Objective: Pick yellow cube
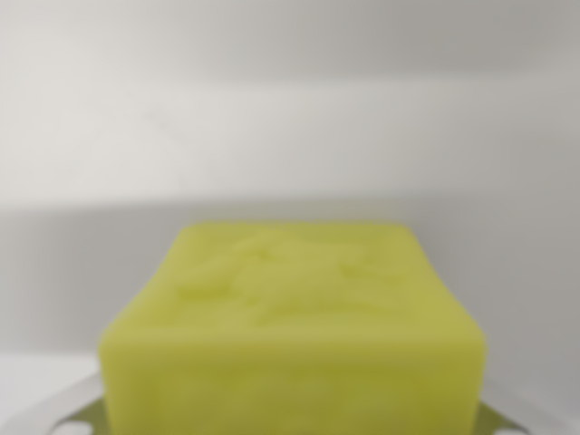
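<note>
Blurred yellow cube [292, 335] cut off by the bottom edge, pincer hidden, metallic bits at lower corners unclear

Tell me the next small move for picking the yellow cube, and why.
Probably a short straight lift. The yellow cube fills the lower middle of the blurred wrist view, very close to the camera, with pale metal parts showing at both its lower corners. The fingers themselves are not visible, so confirm the grip first.
</note>
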Available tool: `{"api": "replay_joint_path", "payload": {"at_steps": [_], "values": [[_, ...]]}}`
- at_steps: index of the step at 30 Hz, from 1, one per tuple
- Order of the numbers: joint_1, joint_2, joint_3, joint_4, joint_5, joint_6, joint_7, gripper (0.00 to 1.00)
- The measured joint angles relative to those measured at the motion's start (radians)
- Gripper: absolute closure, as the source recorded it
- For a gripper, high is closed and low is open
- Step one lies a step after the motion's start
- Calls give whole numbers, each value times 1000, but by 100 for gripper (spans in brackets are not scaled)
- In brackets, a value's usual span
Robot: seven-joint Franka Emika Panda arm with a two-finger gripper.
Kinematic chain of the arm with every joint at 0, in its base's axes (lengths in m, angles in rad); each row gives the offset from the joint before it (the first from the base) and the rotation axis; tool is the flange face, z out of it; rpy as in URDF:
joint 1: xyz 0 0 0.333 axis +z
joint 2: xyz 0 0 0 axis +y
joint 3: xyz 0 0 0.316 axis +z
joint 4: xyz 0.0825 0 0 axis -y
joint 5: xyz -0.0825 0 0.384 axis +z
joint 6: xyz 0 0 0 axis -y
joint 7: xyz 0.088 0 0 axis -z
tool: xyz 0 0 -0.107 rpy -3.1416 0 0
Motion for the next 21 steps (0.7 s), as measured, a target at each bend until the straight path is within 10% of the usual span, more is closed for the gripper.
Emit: {"api": "replay_joint_path", "payload": {"at_steps": [21], "values": [[0, -74, 0, -22, 0, -51, 0, 100]]}}
